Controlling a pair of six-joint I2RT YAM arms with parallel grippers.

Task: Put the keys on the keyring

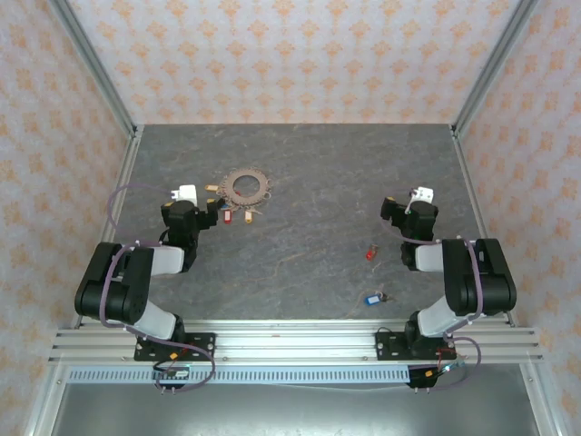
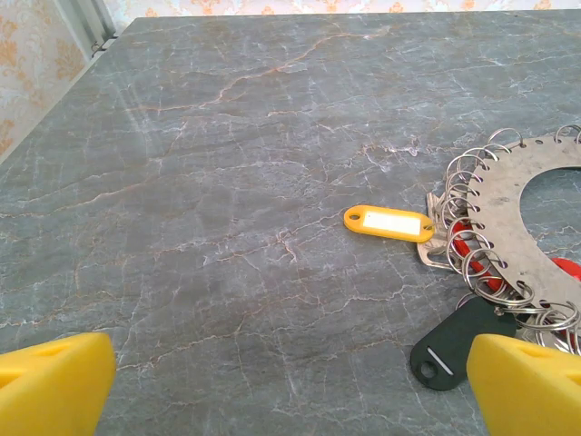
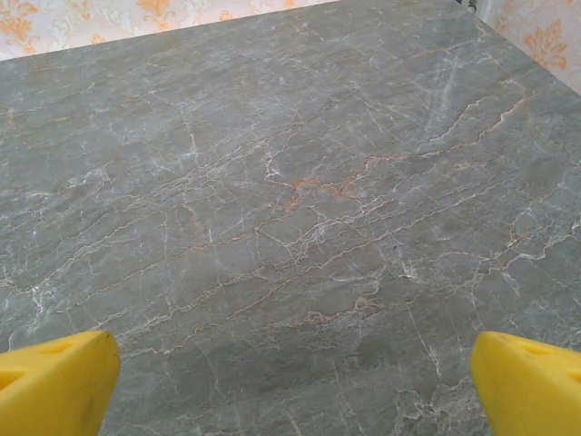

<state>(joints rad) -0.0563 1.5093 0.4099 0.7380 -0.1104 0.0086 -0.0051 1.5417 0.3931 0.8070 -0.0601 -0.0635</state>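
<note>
The keyring (image 1: 248, 186) lies flat at the table's back left, a toothed brownish-grey ring with small wire loops along its rim (image 2: 517, 209). Tagged keys fan out from it: a yellow tag (image 2: 388, 223), a red one (image 2: 467, 247) and a black one (image 2: 454, 343). Two loose keys lie on the right half, one with a red tag (image 1: 370, 252) and one with a blue tag (image 1: 371, 299). My left gripper (image 1: 187, 196) (image 2: 290, 391) is open, just left of the ring and holding nothing. My right gripper (image 1: 420, 196) (image 3: 290, 386) is open over bare table, beyond the loose keys.
The grey marble-patterned table (image 1: 309, 163) is walled by patterned panels with metal corner posts (image 1: 95, 68). An aluminium rail (image 1: 290, 343) carrying both arm bases runs along the near edge.
</note>
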